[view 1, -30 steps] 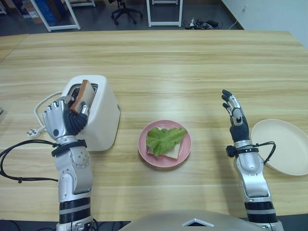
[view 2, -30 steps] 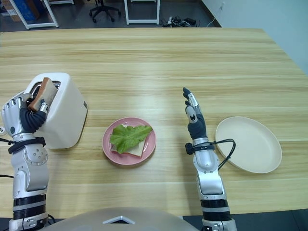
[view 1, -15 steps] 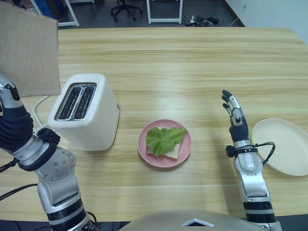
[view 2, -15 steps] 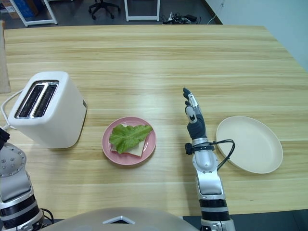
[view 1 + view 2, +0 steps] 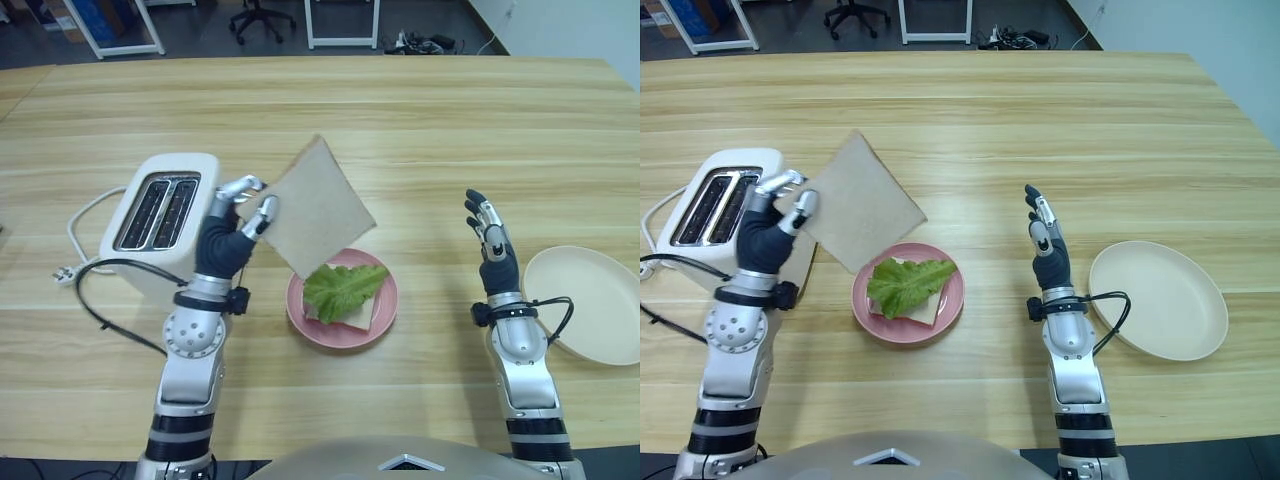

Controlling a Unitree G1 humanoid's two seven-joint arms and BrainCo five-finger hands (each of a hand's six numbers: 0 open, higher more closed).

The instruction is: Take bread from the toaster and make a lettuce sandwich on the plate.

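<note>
My left hand [image 5: 229, 240] is shut on a brown bread slice [image 5: 318, 207], which hangs tilted above the upper left edge of the pink plate [image 5: 300, 321]. On that plate a green lettuce leaf [image 5: 342, 288] lies over a white bread slice [image 5: 357, 317]. The white toaster [image 5: 150, 237] stands to the left of the hand, its two slots empty. My right hand [image 5: 490, 249] is upright and open, between the pink plate and a cream plate, holding nothing.
An empty cream plate [image 5: 594, 303] sits at the right edge of the wooden table [image 5: 400, 130]. The toaster's white cord and plug [image 5: 67, 275] trail off left, beside a black cable [image 5: 105, 315]. Chair and frame legs stand beyond the far edge.
My left hand drew the brown slice out of the toaster, lifted it high at the left, then carried it right and down, still well above the pink plate. The right hand stayed put.
</note>
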